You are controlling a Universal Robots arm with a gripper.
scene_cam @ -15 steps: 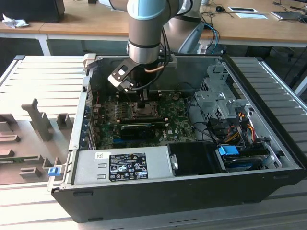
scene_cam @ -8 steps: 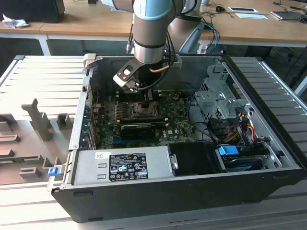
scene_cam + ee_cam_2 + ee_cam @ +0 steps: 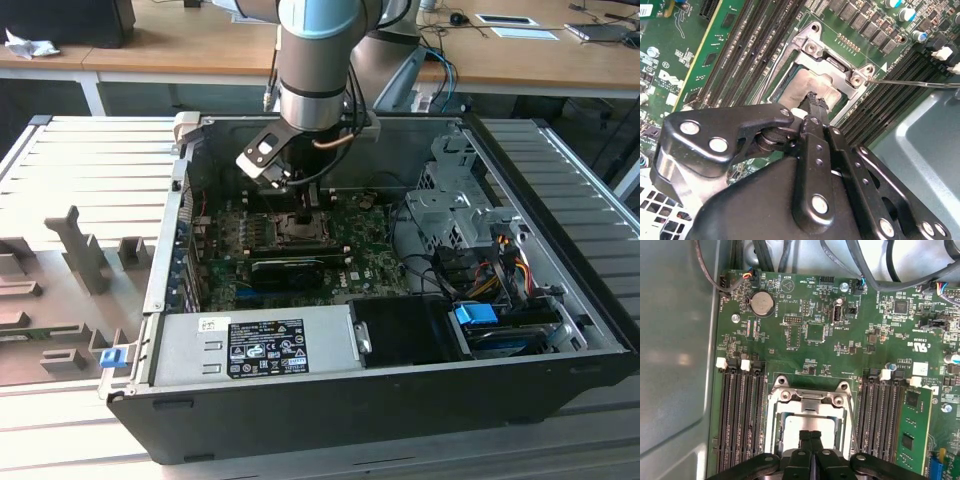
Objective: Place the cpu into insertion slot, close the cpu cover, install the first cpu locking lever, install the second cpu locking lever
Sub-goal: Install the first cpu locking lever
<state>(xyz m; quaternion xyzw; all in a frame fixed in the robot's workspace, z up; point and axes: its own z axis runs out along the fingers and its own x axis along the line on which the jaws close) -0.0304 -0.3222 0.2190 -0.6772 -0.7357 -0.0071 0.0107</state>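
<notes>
The insertion slot sits on the green motherboard between rows of black memory slots. The cpu lies inside it, its silvery face showing through the window of the cpu cover, which lies flat over it. My gripper hangs straight above the socket, fingers pressed together with nothing seen between them, their tips at the cpu's face. A thin wire locking lever stands out sideways from the socket's corner over the memory slots. In the exterior view the gripper reaches down into the open case onto the socket.
The open computer case has a grey metal wall close beside the memory slots. Cable bundles run along the board's edge. A power supply and a drive cage flank the board, and a memory module stands in the slots near the socket.
</notes>
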